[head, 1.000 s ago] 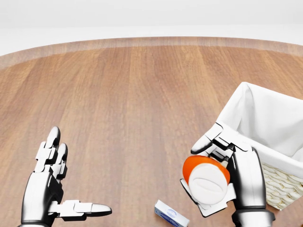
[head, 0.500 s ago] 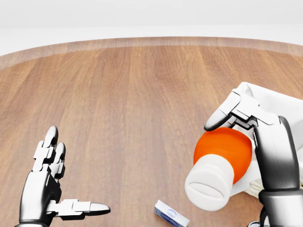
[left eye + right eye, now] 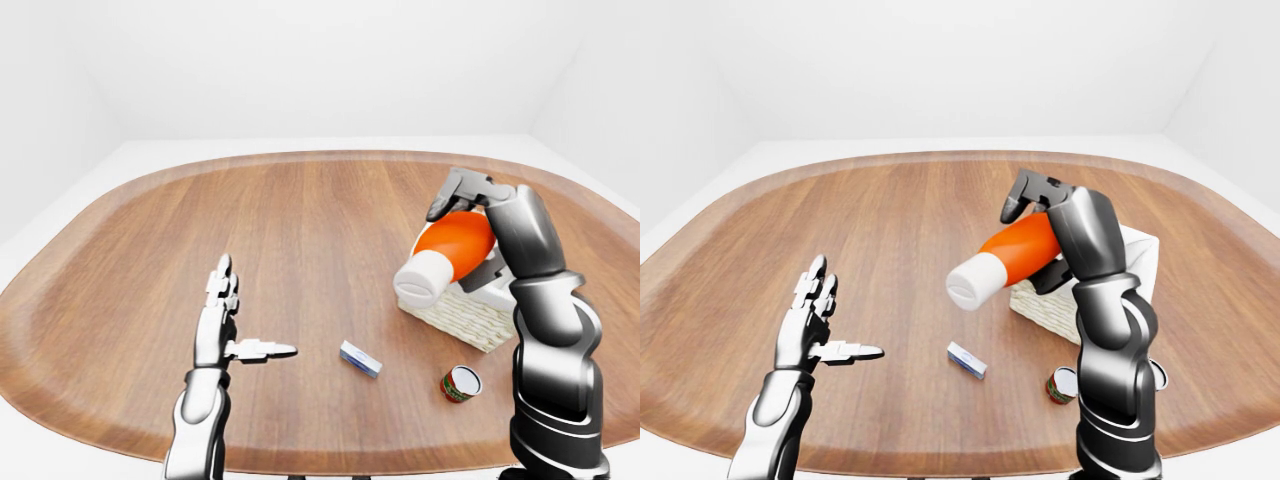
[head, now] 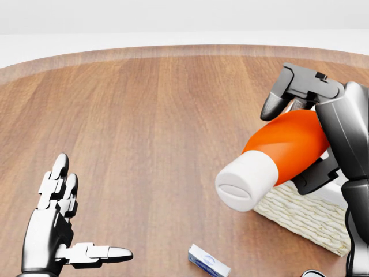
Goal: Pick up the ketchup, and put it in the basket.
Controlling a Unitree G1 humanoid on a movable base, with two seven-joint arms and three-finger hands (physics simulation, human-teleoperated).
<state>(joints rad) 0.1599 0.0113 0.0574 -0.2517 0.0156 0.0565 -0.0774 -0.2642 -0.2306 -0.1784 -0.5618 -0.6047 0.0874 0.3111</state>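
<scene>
The right hand (image 4: 311, 124) has risen with the ketchup (image 4: 277, 154), fingers wrapped round its orange body, white cap tilted down to the left, held in the air over the basket (image 4: 302, 216). Well left of the basket, the left hand (image 4: 57, 228) hovers, fingers spread; a small box (image 4: 209, 261) and can (image 3: 461, 383) lie below the basket.

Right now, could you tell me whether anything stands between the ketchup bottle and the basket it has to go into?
Nothing visible does. The right hand holds the ketchup bottle tilted just above the basket, cap pointing away from it.
</scene>
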